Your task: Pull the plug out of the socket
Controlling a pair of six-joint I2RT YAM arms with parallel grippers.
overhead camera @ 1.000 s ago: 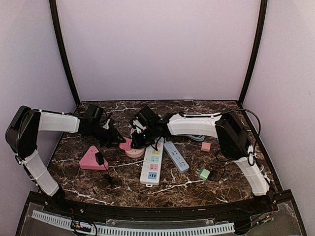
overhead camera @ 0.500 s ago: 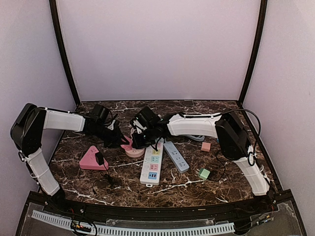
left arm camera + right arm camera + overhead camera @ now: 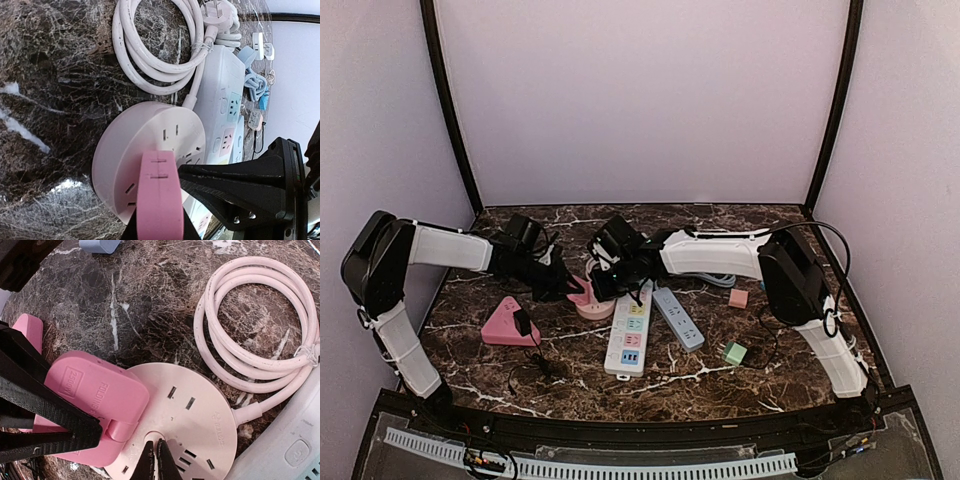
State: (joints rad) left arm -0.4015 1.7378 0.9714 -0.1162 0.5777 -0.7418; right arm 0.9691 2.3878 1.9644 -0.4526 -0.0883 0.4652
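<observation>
A round pale pink socket (image 3: pixel 592 309) (image 3: pixel 125 150) (image 3: pixel 205 415) lies on the marble table with a bright pink folding plug (image 3: pixel 577 292) (image 3: pixel 159 195) (image 3: pixel 95 392) standing in its left edge. My left gripper (image 3: pixel 563 284) (image 3: pixel 159 227) is shut on the plug, with one dark finger on each flat side. My right gripper (image 3: pixel 604 290) (image 3: pixel 156 455) is shut, and its tips rest on the small circle at the socket's centre. The right gripper's black body shows in the left wrist view, right beside the plug.
The socket's coiled pink cord (image 3: pixel 260 335) (image 3: pixel 150 55) lies just behind it. A white power strip (image 3: pixel 630 335) and a blue one (image 3: pixel 678 318) lie to the right. A pink triangular socket (image 3: pixel 500 325) with a black plug lies to the left. Two small cubes (image 3: pixel 734 352) lie farther right.
My left gripper moved right to the socket and closed on the pink plug. The right gripper's fingers closed fully while staying over the socket.
</observation>
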